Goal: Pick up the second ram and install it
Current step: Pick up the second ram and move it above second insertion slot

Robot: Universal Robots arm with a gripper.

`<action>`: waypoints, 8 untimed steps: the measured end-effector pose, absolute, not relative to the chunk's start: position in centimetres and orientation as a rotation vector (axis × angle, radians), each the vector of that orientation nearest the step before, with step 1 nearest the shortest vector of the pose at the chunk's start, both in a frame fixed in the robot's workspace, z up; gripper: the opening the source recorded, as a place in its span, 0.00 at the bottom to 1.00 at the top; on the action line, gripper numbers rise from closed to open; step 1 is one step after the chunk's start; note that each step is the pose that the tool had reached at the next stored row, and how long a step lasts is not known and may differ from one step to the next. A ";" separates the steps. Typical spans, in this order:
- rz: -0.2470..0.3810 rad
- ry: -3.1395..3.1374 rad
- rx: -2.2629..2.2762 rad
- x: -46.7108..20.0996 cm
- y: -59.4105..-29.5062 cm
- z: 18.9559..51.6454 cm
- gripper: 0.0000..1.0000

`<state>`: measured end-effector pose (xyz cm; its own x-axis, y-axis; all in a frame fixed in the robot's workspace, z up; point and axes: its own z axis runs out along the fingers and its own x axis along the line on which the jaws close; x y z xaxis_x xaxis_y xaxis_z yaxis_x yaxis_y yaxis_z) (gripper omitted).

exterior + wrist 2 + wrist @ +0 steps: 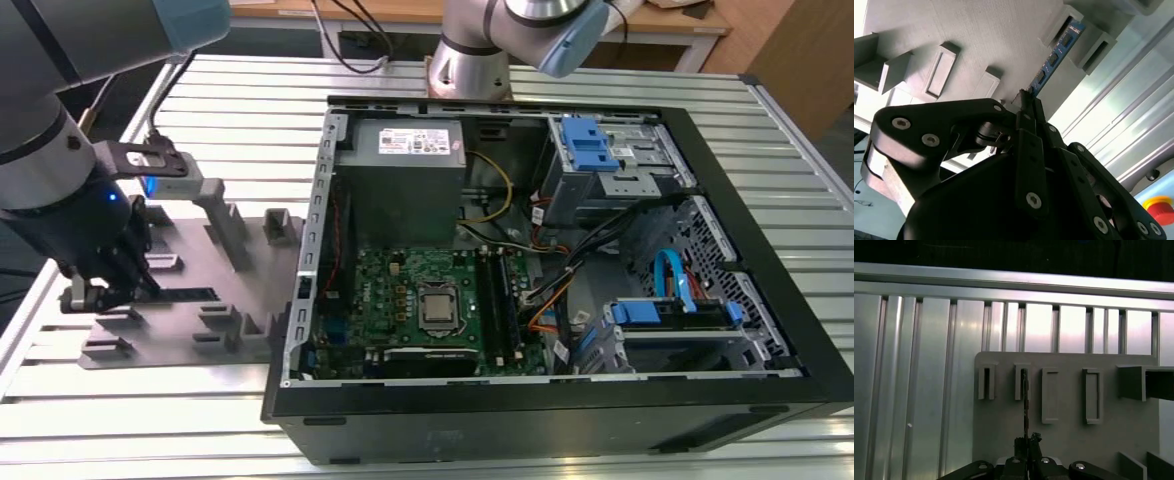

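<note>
The second ram [1053,59] is a thin stick with small dark chips, held on edge above the grey fixture plate [979,35]. Its far end is lifted clear of a slotted block. The first wrist view shows the ram [1024,400] edge-on as a thin dark line running from over a slot block toward my gripper [1027,441]. My gripper [1024,97] is shut on the ram's near end. In the exterior view my gripper [110,292] is low over the fixture plate [240,300] at that view's left, with the dark ram [184,294] beside it.
An open computer case [534,410] lies at the exterior view's right of the plate, with the motherboard [400,290], a square silver processor [437,307] and long memory slots [497,300]. Tall posts [220,215] rise from the plate. A second arm's base [467,62] stands behind the case.
</note>
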<state>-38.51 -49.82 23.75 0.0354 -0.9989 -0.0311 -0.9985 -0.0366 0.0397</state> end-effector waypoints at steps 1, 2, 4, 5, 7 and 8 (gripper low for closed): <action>-0.079 -2.176 2.255 -38.5 -49.8 23.9 0.11; -0.079 -2.176 2.256 -38.5 -49.8 24.1 0.11; -0.079 -2.176 2.256 -38.5 -49.8 24.5 0.11; -0.080 -2.176 2.256 -38.5 -49.8 24.6 0.11; -0.080 -2.176 2.256 -38.5 -49.8 25.0 0.11; -0.081 -2.176 2.256 -38.5 -49.8 25.2 0.11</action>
